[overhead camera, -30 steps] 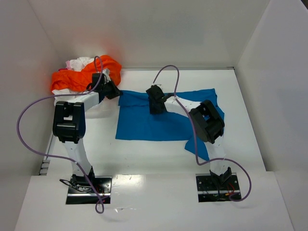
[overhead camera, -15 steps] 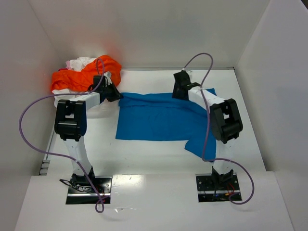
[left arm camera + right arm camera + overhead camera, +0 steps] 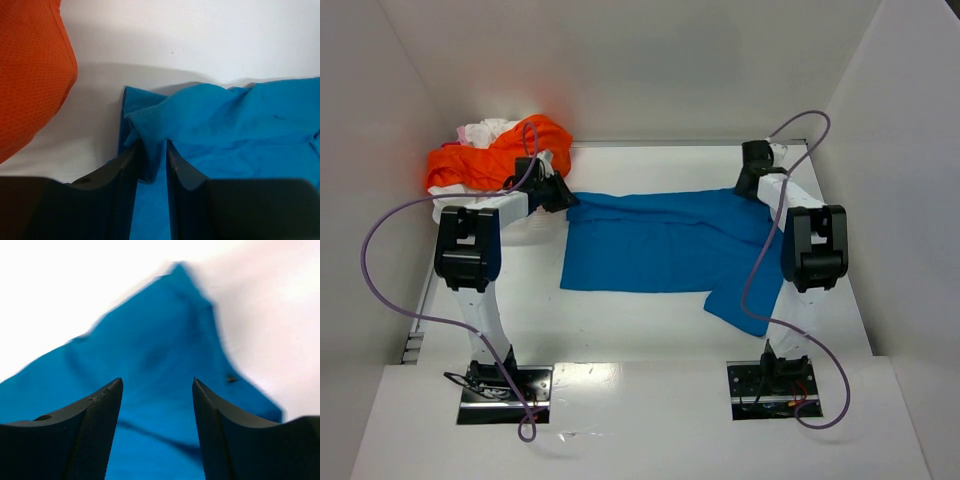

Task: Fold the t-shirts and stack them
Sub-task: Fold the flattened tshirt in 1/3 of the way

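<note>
- Top external: a bright blue t-shirt point(image 3: 660, 245) lies spread on the glossy white table point(image 3: 650, 330). Its cloth is soft and matte, with rumpled creases along the far edge and one sleeve hanging toward the near right.
- Past the blue t-shirt's far-left corner sits a heap of crumpled shirts: an orange t-shirt point(image 3: 470, 162) in front and a white and pinkish one point(image 3: 485, 130) behind it.
- The left gripper point(image 3: 560, 195) sits at that far-left corner. The right gripper point(image 3: 750, 183) sits at the far-right corner. A purple cable point(image 3: 380, 265) loops off each arm.
- Left wrist: the left gripper point(image 3: 151, 150) is part open at a raised fold of the blue t-shirt point(image 3: 240, 130), and its smooth black fingers point(image 3: 125, 165) stand apart around the ridged corner. The orange t-shirt point(image 3: 30, 75), a fine dotted mesh knit, bulges to the left of the blue one and is apart from it.
- Right wrist: the right gripper point(image 3: 157, 385) is spread wide, with grainy black pads point(image 3: 97, 425). Beyond the gap, a pointed corner of the blue t-shirt point(image 3: 150, 340) shows, blurred. Whether the fingers touch the cloth cannot be told.
</note>
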{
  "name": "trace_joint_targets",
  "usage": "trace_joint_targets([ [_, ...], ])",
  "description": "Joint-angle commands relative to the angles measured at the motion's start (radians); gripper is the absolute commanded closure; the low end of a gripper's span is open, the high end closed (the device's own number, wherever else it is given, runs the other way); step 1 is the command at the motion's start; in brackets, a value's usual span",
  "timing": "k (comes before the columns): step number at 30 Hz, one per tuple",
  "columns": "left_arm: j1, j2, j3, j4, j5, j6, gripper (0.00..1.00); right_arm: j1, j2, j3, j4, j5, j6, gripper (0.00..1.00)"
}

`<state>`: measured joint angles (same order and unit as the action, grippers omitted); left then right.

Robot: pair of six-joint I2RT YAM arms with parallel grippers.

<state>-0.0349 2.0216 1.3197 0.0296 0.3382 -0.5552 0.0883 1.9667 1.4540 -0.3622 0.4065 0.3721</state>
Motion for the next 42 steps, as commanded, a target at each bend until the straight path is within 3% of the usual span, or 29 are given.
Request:
trace_joint_targets([
  [1, 0.006, 0.025, 0.033, 0.015, 0.022, 0.018, 0.65, -0.073, -0.028, -0.032, 0.009, 0.042, -0.013, 0.36],
  [10, 0.006, 0.034, 0.042, 0.006, 0.022, 0.018, 0.66, -0.150, -0.016, -0.053, 0.063, -0.028, -0.033, 0.36],
  [15, 0.006, 0.034, 0.042, 0.006, 0.022, 0.028, 0.67, -0.160, 0.033, -0.020, 0.063, -0.078, -0.042, 0.47],
  [21, 0.006, 0.034, 0.042, -0.003, 0.013, 0.028, 0.67, -0.160, 0.054, -0.020, 0.081, -0.101, -0.042, 0.52],
  [24, 0.006, 0.034, 0.042, -0.003, 0.013, 0.028, 0.67, -0.160, 0.073, -0.011, 0.081, -0.113, -0.042, 0.62],
  [28, 0.006, 0.034, 0.052, -0.003, 0.013, 0.037, 0.67, -0.170, 0.106, 0.028, 0.066, -0.104, -0.042, 0.86],
  [29, 0.006, 0.034, 0.052, -0.003, 0.013, 0.037, 0.67, -0.170, 0.115, 0.037, 0.045, -0.104, -0.042, 0.96],
  [31, 0.006, 0.034, 0.052, -0.013, 0.004, 0.037, 0.67, -0.170, 0.127, 0.048, 0.034, -0.083, -0.042, 1.00],
  [33, 0.006, 0.034, 0.052, -0.013, 0.004, 0.037, 0.72, -0.179, 0.118, 0.048, 0.034, -0.069, -0.042, 1.00],
  [34, 0.006, 0.034, 0.052, -0.013, -0.007, 0.037, 0.81, -0.192, 0.118, 0.039, 0.034, -0.057, -0.042, 1.00],
  [37, 0.006, 0.034, 0.052, -0.022, -0.016, 0.037, 0.92, -0.225, 0.093, 0.029, 0.034, -0.057, -0.042, 1.00],
  [42, 0.006, 0.034, 0.052, -0.022, -0.016, 0.037, 0.99, -0.254, 0.066, 0.020, 0.034, -0.048, -0.052, 1.00],
])
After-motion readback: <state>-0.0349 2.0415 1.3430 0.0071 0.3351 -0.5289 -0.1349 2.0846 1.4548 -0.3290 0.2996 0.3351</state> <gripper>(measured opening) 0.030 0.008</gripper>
